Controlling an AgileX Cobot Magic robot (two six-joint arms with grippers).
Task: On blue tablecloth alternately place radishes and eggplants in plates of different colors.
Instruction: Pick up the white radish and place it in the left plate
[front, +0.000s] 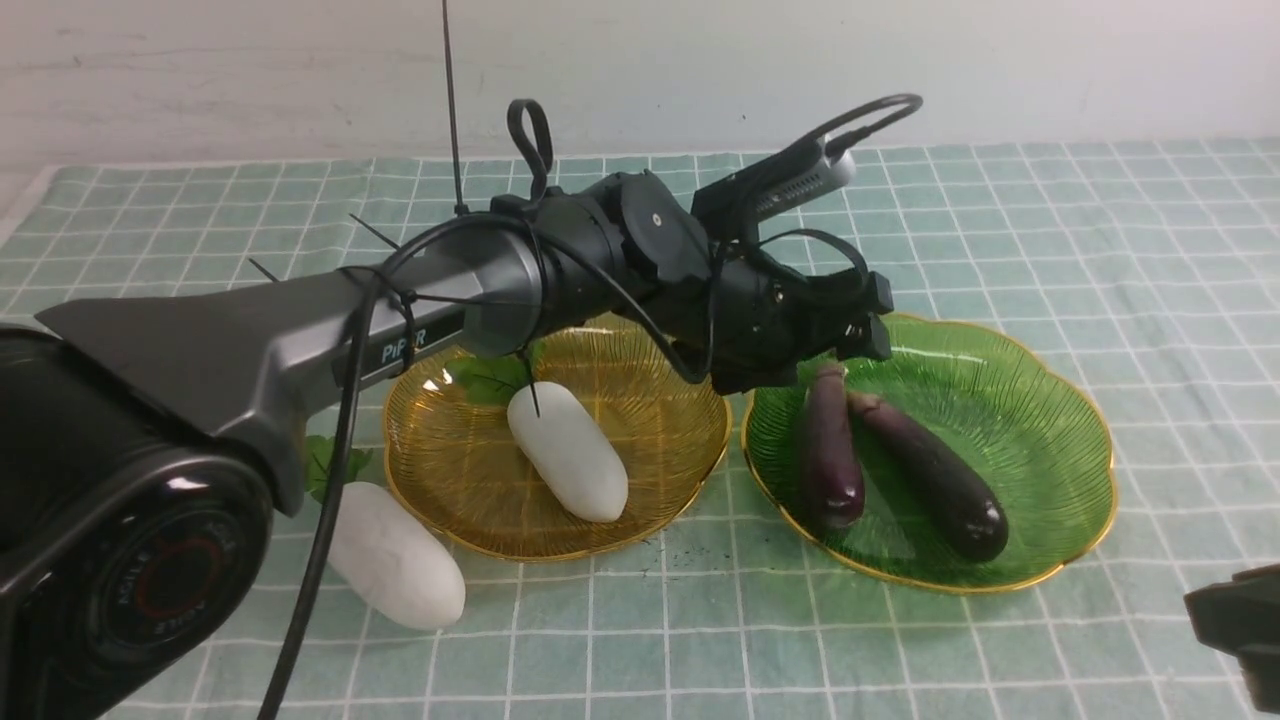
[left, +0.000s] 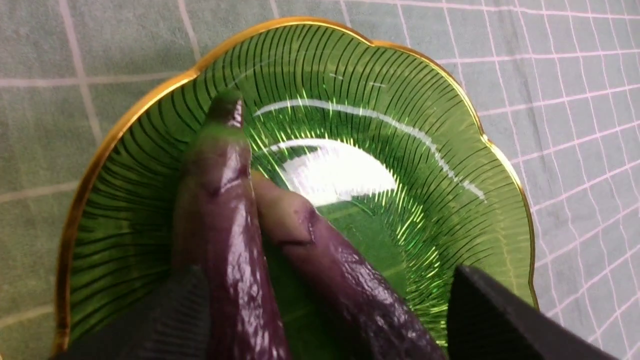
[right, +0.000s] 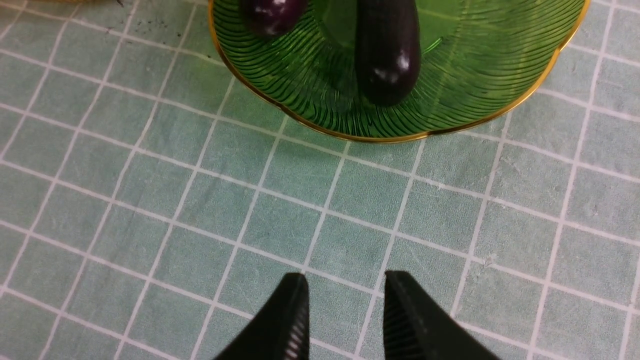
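Step in hand, as judged: release of an eggplant (front: 830, 450) into the green plate (front: 1040, 400), touching the other eggplant (front: 935, 475). Left claw (left: 325, 280): spread wide at their stem ends, clamped on nothing. Right claw (right: 347, 280): slightly parted, empty, well above the blue tablecloth (front: 1100, 220) near that plate. One radish (front: 568, 452) in the amber plate (front: 660, 420); second radish (front: 395, 555) outside, on the cloth beside its rim. Next: lift clear without nudging the eggplants, straddle the loose radish mid-body, clamp, carry to the amber plate.

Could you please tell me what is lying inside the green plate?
Two dark purple eggplants lie in the green plate, touching near their stems. The plate floor beneath them is covered; nothing else shows.
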